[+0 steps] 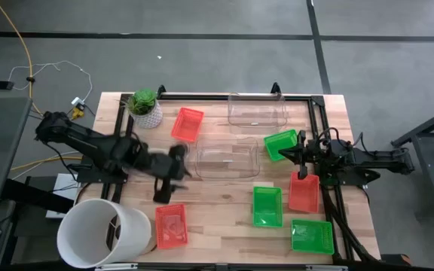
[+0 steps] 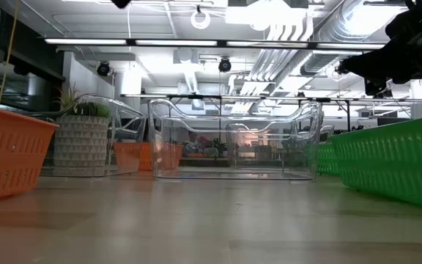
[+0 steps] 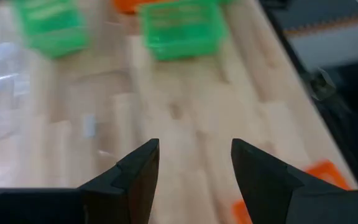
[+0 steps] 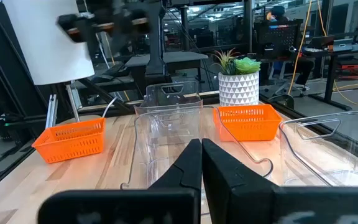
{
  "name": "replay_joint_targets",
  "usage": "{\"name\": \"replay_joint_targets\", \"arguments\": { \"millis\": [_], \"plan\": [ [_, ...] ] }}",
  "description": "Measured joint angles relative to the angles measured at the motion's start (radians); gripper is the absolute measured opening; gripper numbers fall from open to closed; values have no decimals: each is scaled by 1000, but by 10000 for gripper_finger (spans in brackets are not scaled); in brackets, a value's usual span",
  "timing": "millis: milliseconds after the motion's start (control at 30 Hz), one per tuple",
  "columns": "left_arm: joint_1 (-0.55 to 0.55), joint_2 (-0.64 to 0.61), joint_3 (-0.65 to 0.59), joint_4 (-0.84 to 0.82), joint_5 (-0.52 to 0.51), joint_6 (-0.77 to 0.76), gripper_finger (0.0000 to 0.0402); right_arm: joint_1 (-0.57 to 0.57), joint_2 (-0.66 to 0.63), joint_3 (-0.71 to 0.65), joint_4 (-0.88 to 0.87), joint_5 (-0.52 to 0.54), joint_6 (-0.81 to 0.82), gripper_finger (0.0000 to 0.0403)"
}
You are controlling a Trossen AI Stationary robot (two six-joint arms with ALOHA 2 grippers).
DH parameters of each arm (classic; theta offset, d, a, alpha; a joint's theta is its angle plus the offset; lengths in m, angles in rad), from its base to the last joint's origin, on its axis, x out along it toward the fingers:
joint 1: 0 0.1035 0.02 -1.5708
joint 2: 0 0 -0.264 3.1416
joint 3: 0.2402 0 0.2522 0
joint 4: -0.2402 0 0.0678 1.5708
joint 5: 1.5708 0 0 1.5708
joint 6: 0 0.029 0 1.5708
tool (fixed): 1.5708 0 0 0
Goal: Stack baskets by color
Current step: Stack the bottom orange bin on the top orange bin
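Observation:
Three red baskets [image 1: 187, 123] [image 1: 171, 224] [image 1: 304, 192], three green baskets [image 1: 279, 143] [image 1: 267, 205] [image 1: 311, 235] and three clear baskets [image 1: 257, 111] [image 1: 226, 158] lie singly, bottoms down, on the wooden table [image 1: 224, 226]. My left gripper [image 1: 173, 172] hovers left of the middle clear basket, above bare wood. It is open [image 3: 194, 165], with nothing between its fingers. My right gripper [image 1: 288, 153] stays at the table's right side by a green basket, shut [image 4: 201, 155] and holding nothing.
A big white bucket [image 1: 100, 233] lies at the near left corner. A small potted plant [image 1: 145, 108] stands at the far left. A black frame [image 1: 319, 120] runs along the table's far and right sides. Bare wood lies between the baskets in the middle.

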Motion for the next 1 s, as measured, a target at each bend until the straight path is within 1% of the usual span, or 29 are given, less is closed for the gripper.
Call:
{"name": "replay_joint_targets", "arguments": {
  "millis": [133,267,400,467,633,800,1000],
  "plan": [
    [-120,88,31,-2,-6,29,189,0,0,0,0,0,0,0],
    [-222,183,36,-2,-55,98,189,0,0,0,0,0,0,0],
    [-291,288,38,9,-113,194,189,0,0,0,0,0,0,0],
    [-310,339,38,15,-132,251,189,0,0,0,0,0,0,0],
    [-339,440,37,17,-124,358,189,0,0,0,0,0,0,0],
    [-343,491,37,28,-129,433,188,0,0,0,0,0,0,0],
    [-327,519,37,26,-124,454,188,0,0,0,0,0,0,0]
  ]
}}
